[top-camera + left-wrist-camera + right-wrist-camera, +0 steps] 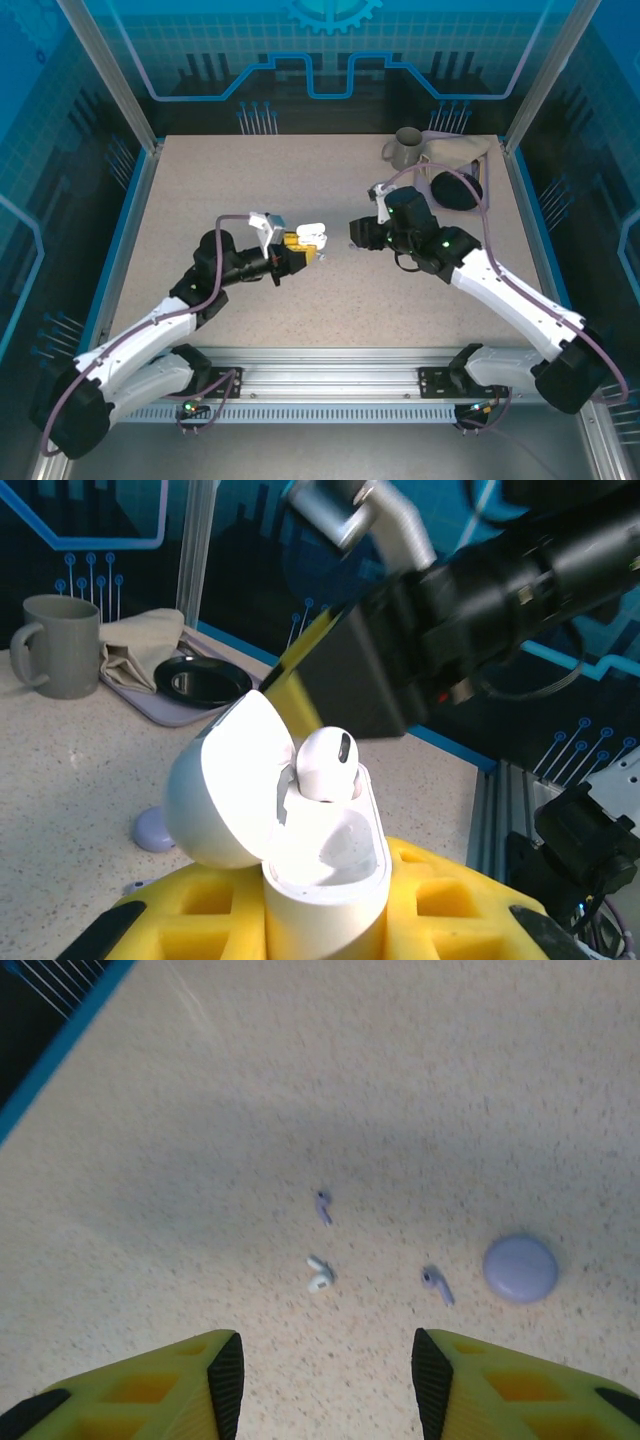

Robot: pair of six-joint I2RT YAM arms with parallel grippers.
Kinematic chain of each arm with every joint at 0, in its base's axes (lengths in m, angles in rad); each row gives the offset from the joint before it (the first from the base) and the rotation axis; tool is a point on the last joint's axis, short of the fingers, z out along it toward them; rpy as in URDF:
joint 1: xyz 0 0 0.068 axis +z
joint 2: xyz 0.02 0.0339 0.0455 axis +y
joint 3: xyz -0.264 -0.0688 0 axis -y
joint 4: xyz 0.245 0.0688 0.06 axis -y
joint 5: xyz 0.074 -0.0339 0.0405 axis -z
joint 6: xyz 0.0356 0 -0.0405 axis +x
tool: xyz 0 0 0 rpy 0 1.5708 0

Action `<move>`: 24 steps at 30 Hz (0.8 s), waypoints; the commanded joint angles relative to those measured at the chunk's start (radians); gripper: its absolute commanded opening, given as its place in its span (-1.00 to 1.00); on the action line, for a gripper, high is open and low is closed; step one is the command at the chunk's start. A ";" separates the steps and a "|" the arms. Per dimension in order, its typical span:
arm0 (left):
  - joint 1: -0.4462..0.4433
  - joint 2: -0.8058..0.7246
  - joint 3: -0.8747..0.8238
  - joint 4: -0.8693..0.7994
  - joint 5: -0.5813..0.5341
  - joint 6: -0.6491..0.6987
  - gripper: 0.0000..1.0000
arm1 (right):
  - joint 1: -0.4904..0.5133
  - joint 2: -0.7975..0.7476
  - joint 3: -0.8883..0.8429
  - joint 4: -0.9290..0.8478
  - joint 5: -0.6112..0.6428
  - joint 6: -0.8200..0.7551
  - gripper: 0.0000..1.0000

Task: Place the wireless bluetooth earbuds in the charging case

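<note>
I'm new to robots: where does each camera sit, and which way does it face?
Top external: above and behind, looking down on the speckled beige table; left arm, right arm show.
Left wrist: on that arm, facing the open white charging case in the left pincer.
Right wrist: on that arm, facing down at the table past the open right pincer.
Shared: both wrist views show the round lavender disc.

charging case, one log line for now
left pincer: shut on charging case, lid open | in case: white earbud | right pincer: open | loose: other white earbud, two lavender earbuds
</note>
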 commanded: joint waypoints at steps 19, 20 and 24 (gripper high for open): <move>0.004 -0.179 -0.075 -0.133 -0.016 0.036 -1.00 | 0.036 0.502 0.190 -0.005 -0.138 0.007 -0.01; 0.005 -0.180 -0.075 -0.135 -0.016 0.040 -1.00 | 0.040 0.514 0.201 -0.008 -0.137 0.007 -0.01; 0.006 -0.183 -0.073 -0.138 -0.017 0.043 -1.00 | 0.059 0.584 0.251 -0.024 -0.143 0.002 -0.01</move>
